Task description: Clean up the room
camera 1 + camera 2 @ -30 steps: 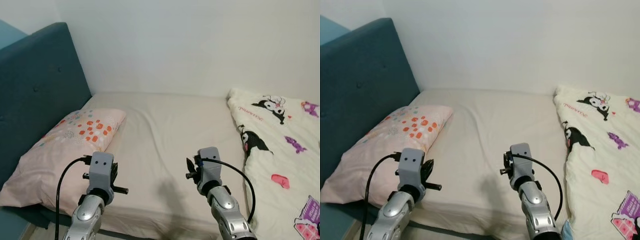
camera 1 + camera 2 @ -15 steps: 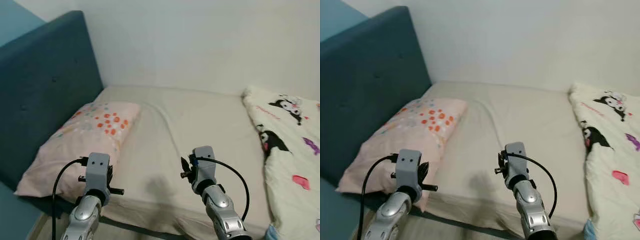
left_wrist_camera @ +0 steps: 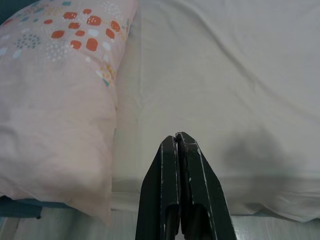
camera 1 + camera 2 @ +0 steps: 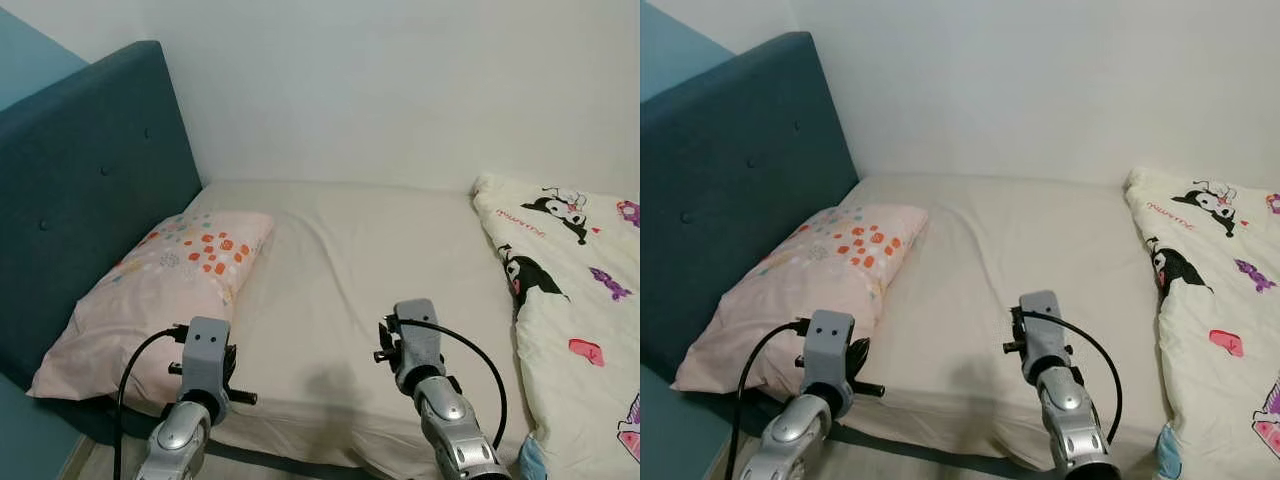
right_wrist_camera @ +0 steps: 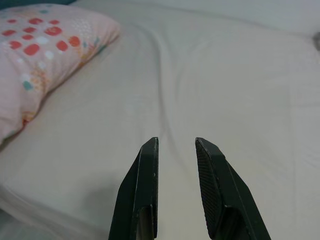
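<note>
pillow (image 4: 160, 290) long axis runs parallel to headboard; left hand (image 3: 178, 141) pressed together, right hand (image 5: 175, 145) spread.

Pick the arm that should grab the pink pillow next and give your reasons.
Left, probably. The left pincer hangs right at the pink pillow, though its fingers are shut and must open first. The right pincer is open but sits over the bare sheet, farther away.
</note>
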